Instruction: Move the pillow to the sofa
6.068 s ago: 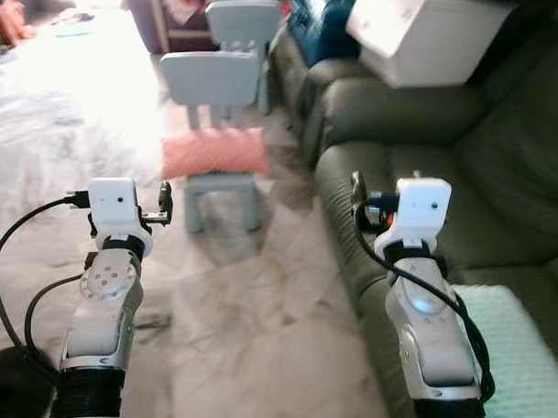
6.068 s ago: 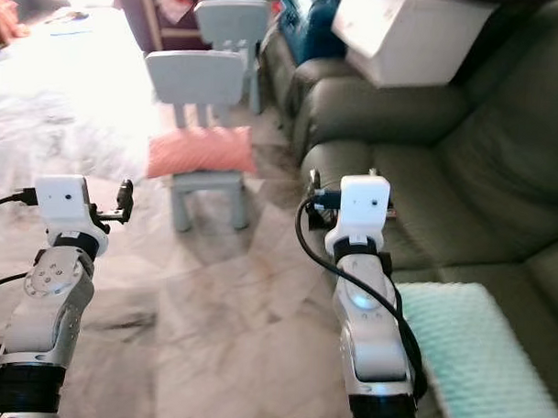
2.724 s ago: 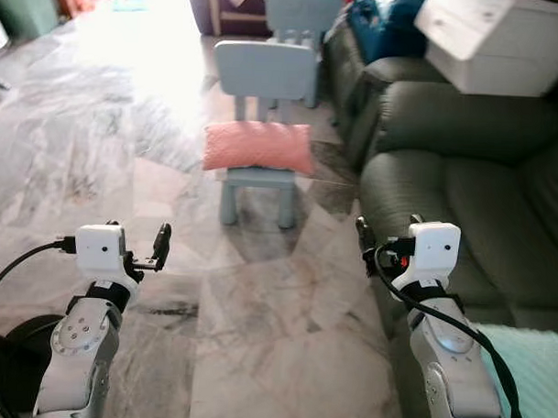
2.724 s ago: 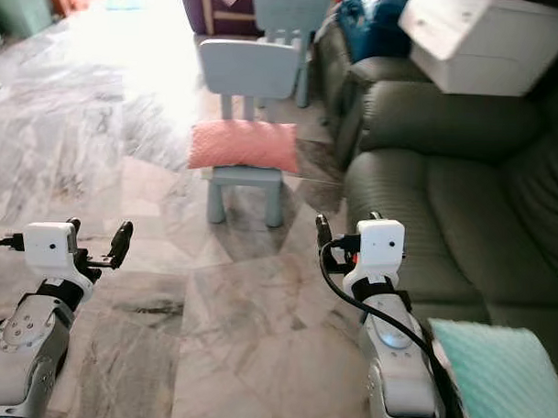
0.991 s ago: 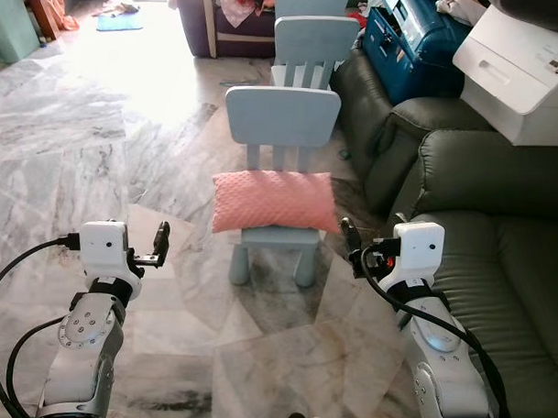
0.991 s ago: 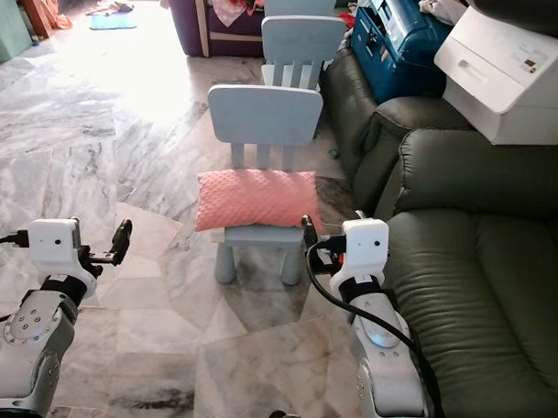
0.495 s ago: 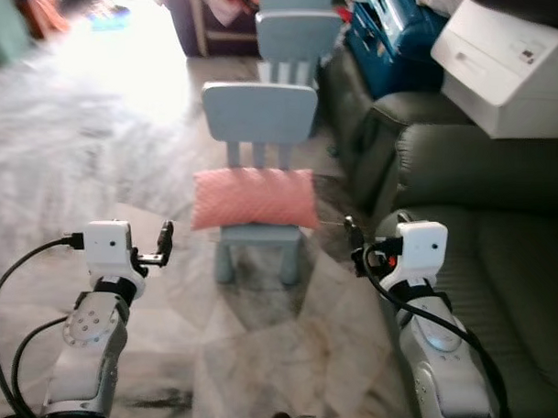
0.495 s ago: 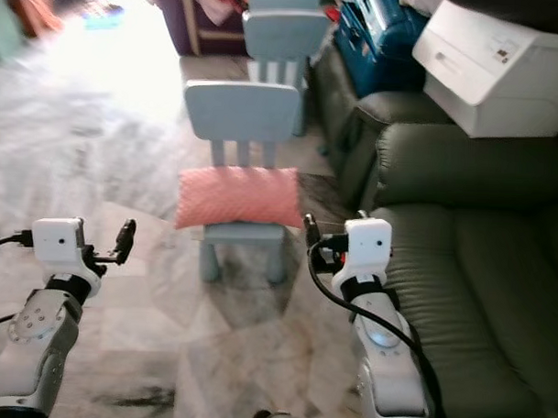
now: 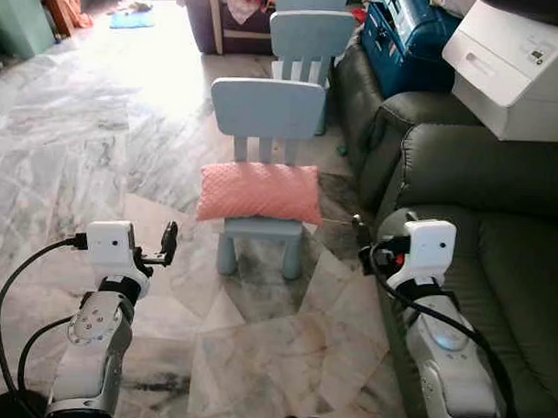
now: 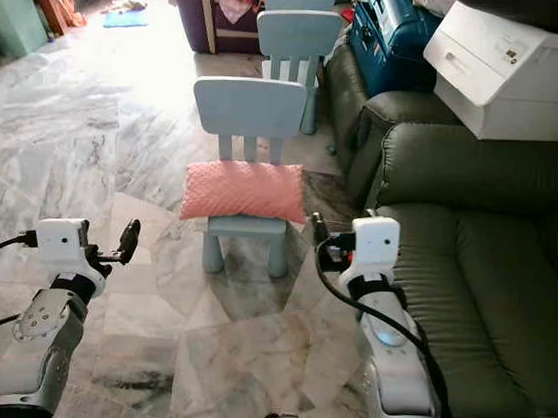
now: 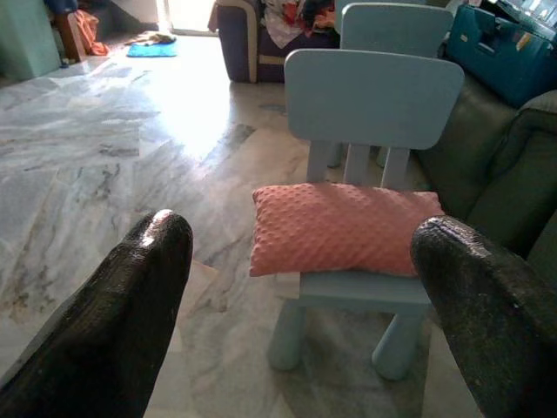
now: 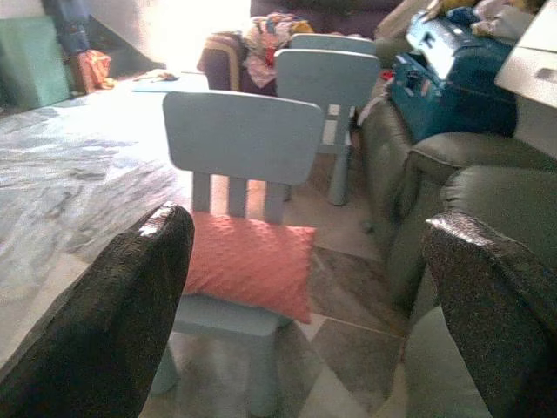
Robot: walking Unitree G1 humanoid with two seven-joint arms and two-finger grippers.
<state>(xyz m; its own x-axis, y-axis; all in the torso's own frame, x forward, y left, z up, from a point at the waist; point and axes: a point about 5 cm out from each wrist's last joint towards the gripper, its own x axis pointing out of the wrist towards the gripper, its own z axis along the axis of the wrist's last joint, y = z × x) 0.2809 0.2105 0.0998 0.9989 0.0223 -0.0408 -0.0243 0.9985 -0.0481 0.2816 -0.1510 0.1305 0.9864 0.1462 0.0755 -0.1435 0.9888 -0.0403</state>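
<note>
Both grippers are held up in the lower part of the frame with nothing gripped: the left gripper (image 9: 168, 243) at lower left and the right gripper (image 9: 359, 239) at lower right, fingers spread wide apart on each, as seen in the wrist views. Between them, a bit further up at centre frame, the pink pillow (image 9: 258, 192) is seen lying flat across the seat of a small blue chair (image 9: 268, 112). The dark green sofa (image 9: 498, 235) is found along the right side.
</note>
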